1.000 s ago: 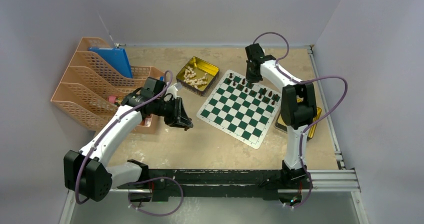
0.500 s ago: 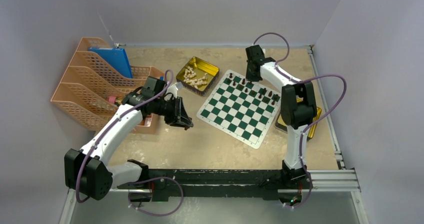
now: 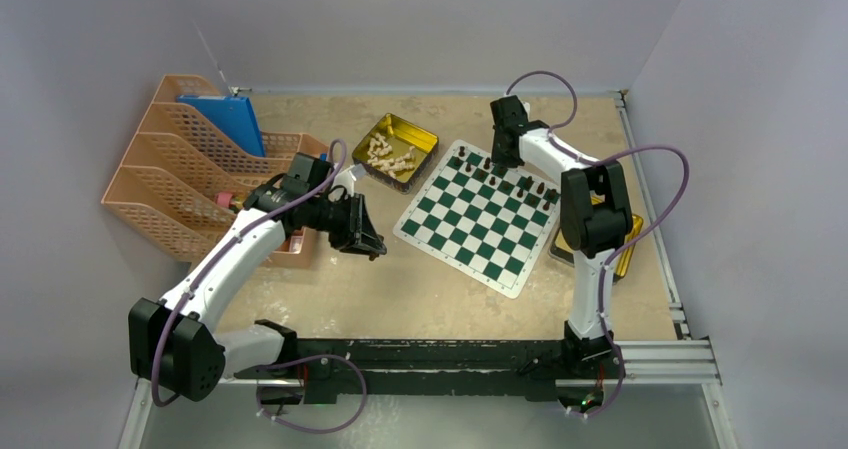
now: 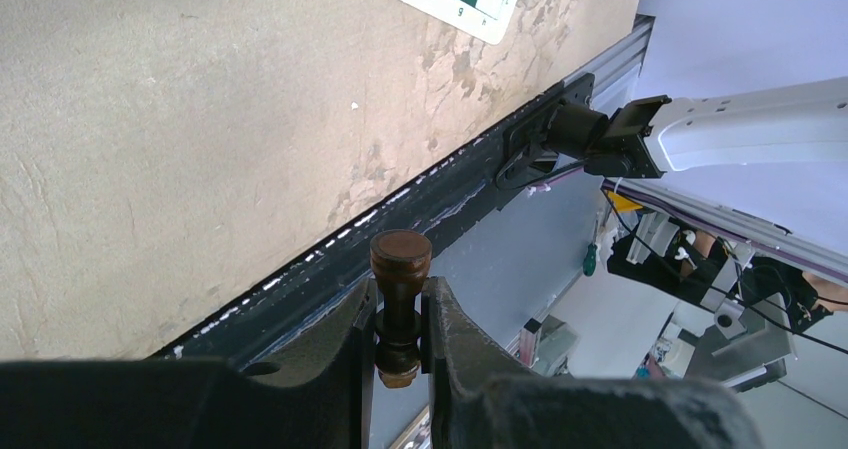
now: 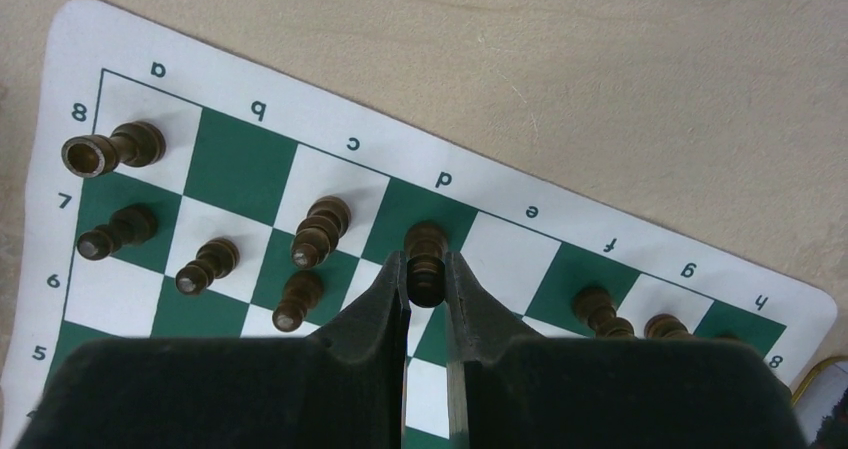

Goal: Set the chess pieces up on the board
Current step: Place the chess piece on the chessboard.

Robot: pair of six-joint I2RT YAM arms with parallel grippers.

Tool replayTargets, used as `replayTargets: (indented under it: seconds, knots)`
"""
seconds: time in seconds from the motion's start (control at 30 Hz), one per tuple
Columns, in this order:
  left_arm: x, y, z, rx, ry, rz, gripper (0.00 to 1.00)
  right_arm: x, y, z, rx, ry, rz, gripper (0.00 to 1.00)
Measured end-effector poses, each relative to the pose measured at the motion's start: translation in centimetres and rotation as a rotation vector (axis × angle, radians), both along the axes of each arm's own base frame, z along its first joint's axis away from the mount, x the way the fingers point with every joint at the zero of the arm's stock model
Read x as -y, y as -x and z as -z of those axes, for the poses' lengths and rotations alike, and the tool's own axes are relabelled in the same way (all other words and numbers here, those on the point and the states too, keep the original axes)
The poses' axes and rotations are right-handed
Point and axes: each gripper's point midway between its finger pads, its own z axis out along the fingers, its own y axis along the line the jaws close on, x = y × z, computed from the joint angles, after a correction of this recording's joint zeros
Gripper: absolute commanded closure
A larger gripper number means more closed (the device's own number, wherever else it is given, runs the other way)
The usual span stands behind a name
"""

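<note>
The right gripper (image 5: 425, 274) is pressed together on a dark brown chess piece (image 5: 425, 249), pinching it high on the body with the base poking out past the fingertips. It holds the piece over the dark square under the letter d in the back row of the board (image 5: 240, 164); whether the base touches the mat cannot be told. Other dark pieces (image 5: 210, 264) stand in the two rows near that edge, some just beside the held one, so there is little room on either side of the fingers. The left gripper (image 4: 400, 314) is also closed, gripping a second dark piece (image 4: 400, 269) across its narrow waist, with one round end sticking out. It hangs over bare table (image 3: 420, 289), close to the board's near left corner. The pale pieces (image 3: 388, 152) lie loose in a gold tin (image 3: 420, 134) beyond the board. These wooden figures look light, hard and smooth, with small bases, so they probably tip at a slight knock and may turn in the grip if taken on a rounded part. The waist or lower body seems the best place to hold them, squeezed gently and kept upright, then let go only once the base sits flat.
</note>
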Motion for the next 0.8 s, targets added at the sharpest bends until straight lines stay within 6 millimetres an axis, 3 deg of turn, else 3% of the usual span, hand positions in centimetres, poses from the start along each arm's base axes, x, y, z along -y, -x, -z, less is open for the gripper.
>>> replayTargets:
  seconds: [0.43,0.8]
  knots:
    - [0.0,0.02,-0.01,0.0,0.0,0.0,0.9,0.35,-0.16,-0.01,0.009,0.015,0.011,0.92]
    - [0.0,0.01,0.0,0.0,0.0,0.0,0.9,0.31,-0.18,0.01,0.009,0.002,0.018,0.77]
